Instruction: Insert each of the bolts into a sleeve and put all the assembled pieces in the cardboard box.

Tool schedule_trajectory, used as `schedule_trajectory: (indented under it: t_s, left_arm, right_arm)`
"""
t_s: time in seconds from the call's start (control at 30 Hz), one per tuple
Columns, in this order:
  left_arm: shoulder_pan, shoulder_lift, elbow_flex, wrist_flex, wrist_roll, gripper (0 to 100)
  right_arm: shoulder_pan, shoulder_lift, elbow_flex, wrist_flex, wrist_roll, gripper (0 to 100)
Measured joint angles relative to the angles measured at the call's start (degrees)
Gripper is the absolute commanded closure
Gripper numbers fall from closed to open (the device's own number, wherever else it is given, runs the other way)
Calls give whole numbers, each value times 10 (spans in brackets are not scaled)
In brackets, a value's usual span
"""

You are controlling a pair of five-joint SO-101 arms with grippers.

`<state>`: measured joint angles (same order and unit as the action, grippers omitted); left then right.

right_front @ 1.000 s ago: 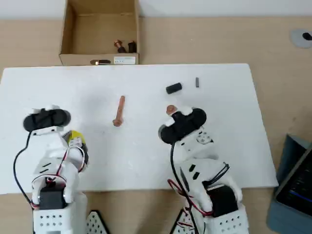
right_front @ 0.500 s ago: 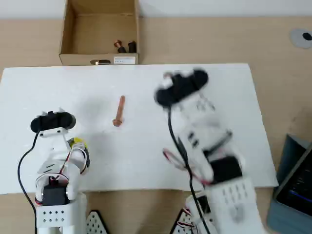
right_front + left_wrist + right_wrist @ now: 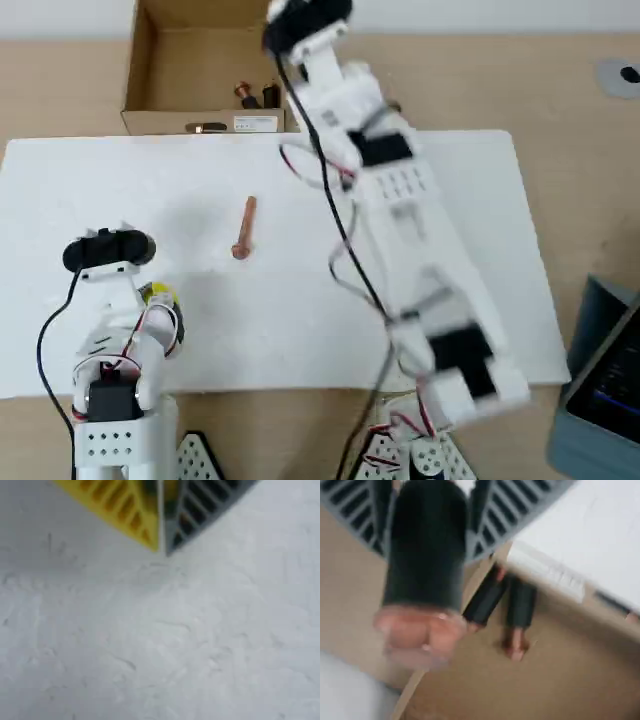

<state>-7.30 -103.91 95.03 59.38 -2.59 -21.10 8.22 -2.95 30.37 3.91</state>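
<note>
Two ribbed grey fingers of the right claw [image 3: 426, 552] are clamped on a black sleeve [image 3: 422, 580], one on each side, closed to just its width. A copper bolt head [image 3: 420, 635] pokes out of the sleeve's end past the fingertips. In the high view this claw [image 3: 303, 22] sits at the end of its outstretched arm, above the rim of the cardboard box [image 3: 150, 60], with the open box below it.

On the box floor beneath the held piece, close to the wall nearest the arms, lie two finished pieces side by side. The first assembled piece [image 3: 487, 597] and the second assembled piece [image 3: 520, 605] are each a black sleeve with a copper end showing; from above they sit just beside the claw [image 3: 245, 95] [image 3: 270, 96].

The left claw [image 3: 162, 547] is closed on nothing — its yellow finger and grey finger meet at the tips, pointing down at the white mat [image 3: 160, 645]; whether the tips touch the mat cannot be told. From above this claw [image 3: 105, 250] is over the mat on the wooden desk [image 3: 560, 80].

A loose bolt [image 3: 244, 228] lies flat on the mat, off to one side of the left claw and well apart from the right claw; it is copper-coloured, its head at the end farther from the box.
</note>
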Motion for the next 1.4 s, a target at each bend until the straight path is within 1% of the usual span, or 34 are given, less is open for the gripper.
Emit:
schedule_trajectory:
  t_s: [0.23,0.4,0.53,0.67,0.73,0.83,0.9,1.17,1.4]
  left_arm:
    - [0,0,0,0,0,998]
    - [0,0,0,0,0,998]
    - [0,0,0,0,0,998]
    - [0,0,0,0,0,998]
    - [0,0,0,0,0,998]
    - [0,0,0,0,0,998]
    - [0,0,0,0,0,998]
    - [0,0,0,0,0,998]
    - [0,0,0,0,0,998]
  right_arm:
    - [-26,265,-291,-1,0,989]
    - [-49,418,-470,-1,4,988]
    - [-59,505,-567,3,58,987]
    - [-77,559,-630,43,97,981]
    - [-86,574,-657,69,107,942]
    - [-95,590,-690,103,111,856]
    - [-96,599,-704,120,111,831]
    - [-96,600,-731,140,111,832]
    - [-97,600,-760,195,111,832]
